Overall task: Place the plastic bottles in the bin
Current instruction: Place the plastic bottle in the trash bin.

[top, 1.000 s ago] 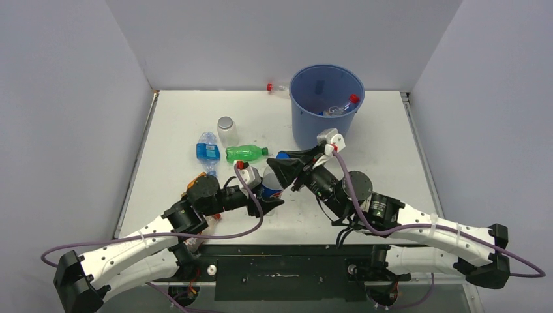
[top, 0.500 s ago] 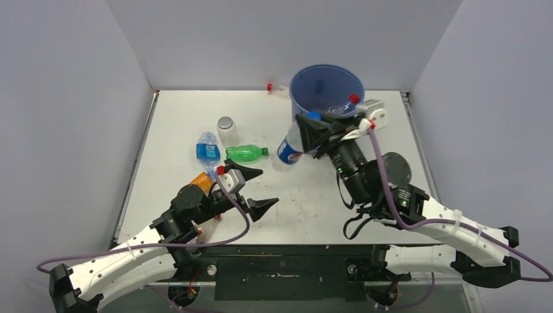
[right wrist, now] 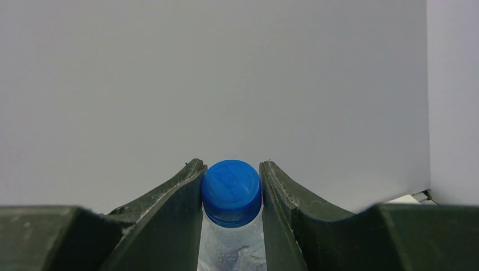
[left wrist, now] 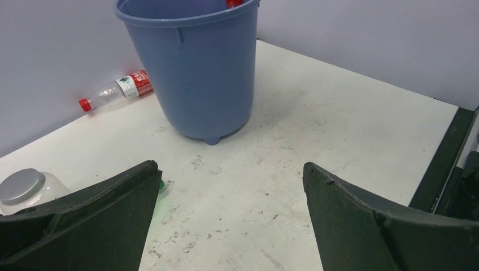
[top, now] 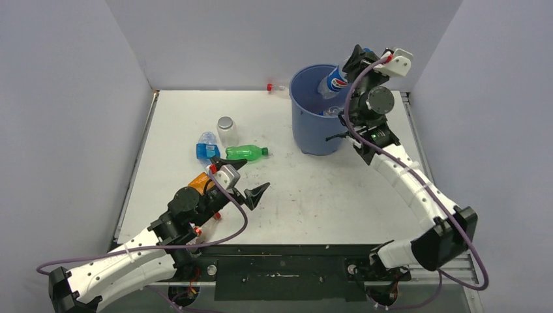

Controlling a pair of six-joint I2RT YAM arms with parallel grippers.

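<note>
1. My left claw [top: 254, 175] is wide open with nothing in it, held well above the table [top: 326, 202] near the front left. An orange-filled bottle [top: 199, 180] lies right next to that arm, partly hidden by it.
2. A bit further back, a clear bottle with a blue label [top: 207, 149] and a green bottle [top: 246, 152] are both on their sides, close together. A jar with a silver lid [top: 226, 125] stands upright just behind them.
3. A red-labelled bottle [top: 277, 87] lies on its side along the back wall, just left of the bin.
4. The bin [top: 312, 134] stands upright at the back, right of centre. I can make out at least one clear bottle inside [top: 332, 111], and the left wrist cam catches a red cap at the rim.
5. My right claw [top: 355, 59] is clenched on the blue cap [right wrist: 231, 183] of the Pepsi bottle [top: 334, 81], one finger on each side of the cap. The bottle hangs tilted over the far side of the bin's opening, cap end up and base pointing down into the bin.
</note>
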